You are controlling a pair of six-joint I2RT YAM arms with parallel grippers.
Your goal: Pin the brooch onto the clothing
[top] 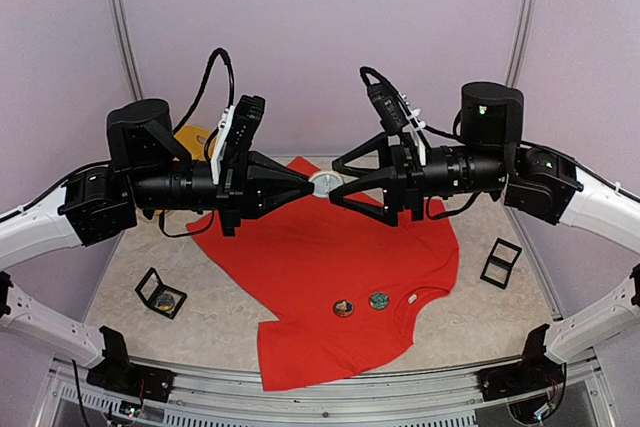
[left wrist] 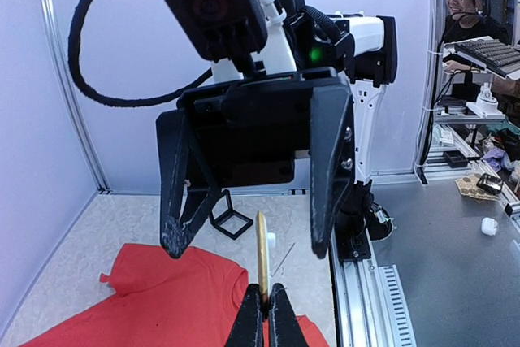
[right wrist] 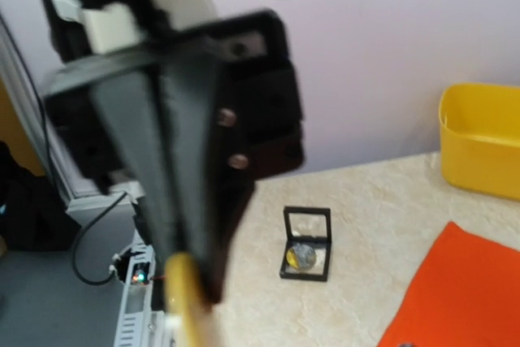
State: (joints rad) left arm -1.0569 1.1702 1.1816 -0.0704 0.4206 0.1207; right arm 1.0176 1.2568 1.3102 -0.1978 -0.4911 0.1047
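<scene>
The clothing, a red T-shirt (top: 320, 257), lies spread on the table, and its cloth also shows in the wrist views (left wrist: 162, 298) (right wrist: 463, 298). High above it, my left gripper (top: 312, 185) (left wrist: 266, 305) is shut on the left edge of a round gold-rimmed brooch (top: 326, 183), seen edge-on in the left wrist view (left wrist: 262, 253) and blurred in the right wrist view (right wrist: 185, 298). My right gripper (top: 333, 181) (left wrist: 248, 243) faces it, open, with one finger on each side of the brooch and not touching it. Two more brooches (top: 343, 307) (top: 378, 300) rest on the shirt near the collar.
An open black box (top: 160, 293) (right wrist: 306, 245) holding a brooch lies at the left of the table. Another black box (top: 500, 263) (left wrist: 231, 219) stands at the right. A yellow basket (top: 195, 137) (right wrist: 483, 140) sits at the back left. Metal rails edge the table.
</scene>
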